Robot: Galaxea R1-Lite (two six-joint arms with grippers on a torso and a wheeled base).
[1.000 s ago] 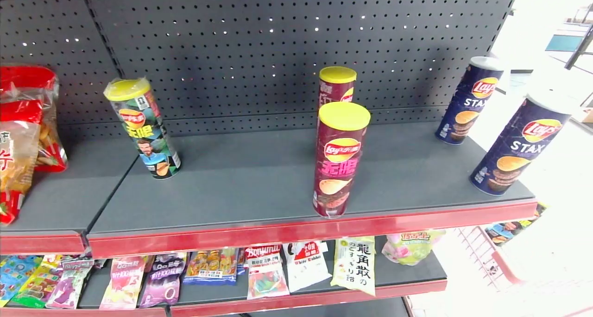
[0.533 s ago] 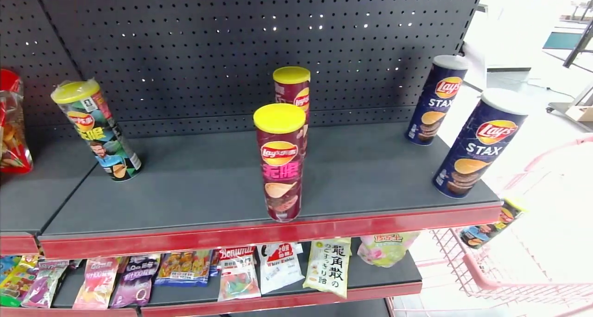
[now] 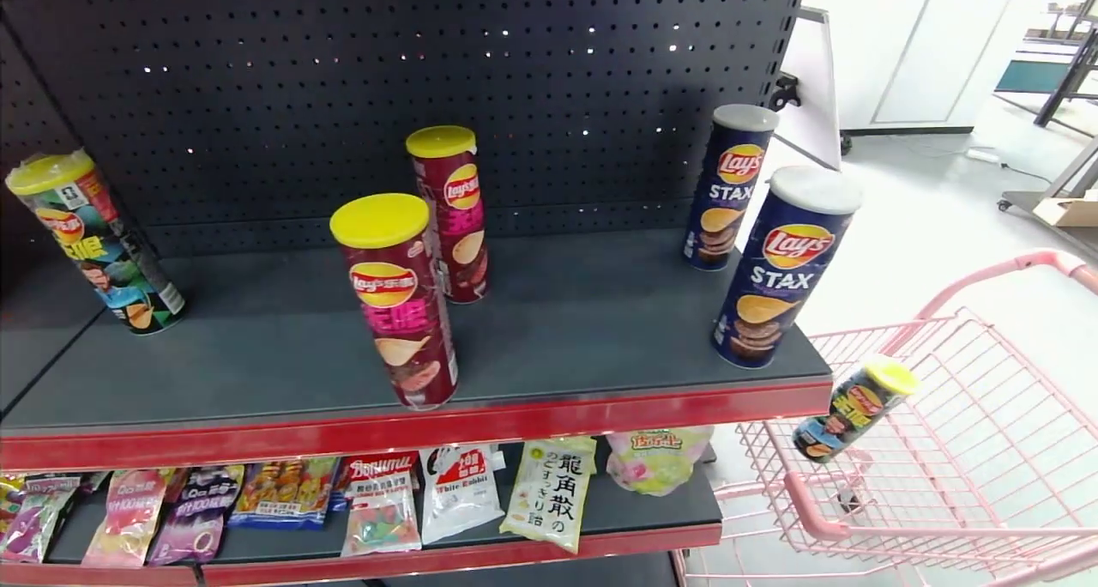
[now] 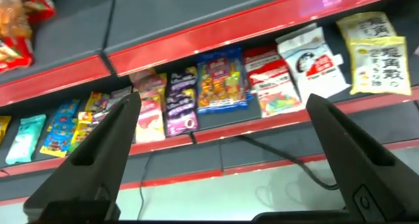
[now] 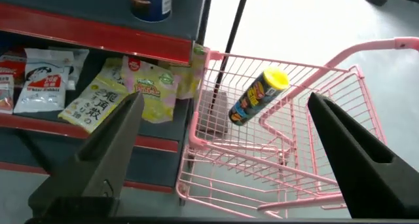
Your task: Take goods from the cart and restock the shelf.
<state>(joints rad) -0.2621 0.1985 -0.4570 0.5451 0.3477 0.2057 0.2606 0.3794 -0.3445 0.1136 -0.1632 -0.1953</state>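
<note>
- Step in hand, as I am judging it: fetching the next item from the cart, with nothing gripped yet
- The can (image 3: 858, 405) is lying tilted inside the cart (image 3: 806, 511), yellow lid up, near the cart's corner closest to the right end of the shelf (image 3: 558, 338)
- The right claw (image 5: 226, 96) is hanging well apart from the cart and facing it, fingers wide apart and holding nothing
- The left claw (image 4: 224, 99) is likewise standing spread and empty, facing the bags (image 4: 222, 80) on the lower shelf
- On the shelf a green can (image 3: 90, 244) is standing at the left end, two red cans (image 3: 399, 304) in the middle and two blue cans (image 3: 776, 269) at the right edge, leaving bare room between green and red
- The next move is calling for the right claw coming down over the can's middle, turning to match its slant, closing across its width, then lifting it clear of the wire rim
</note>
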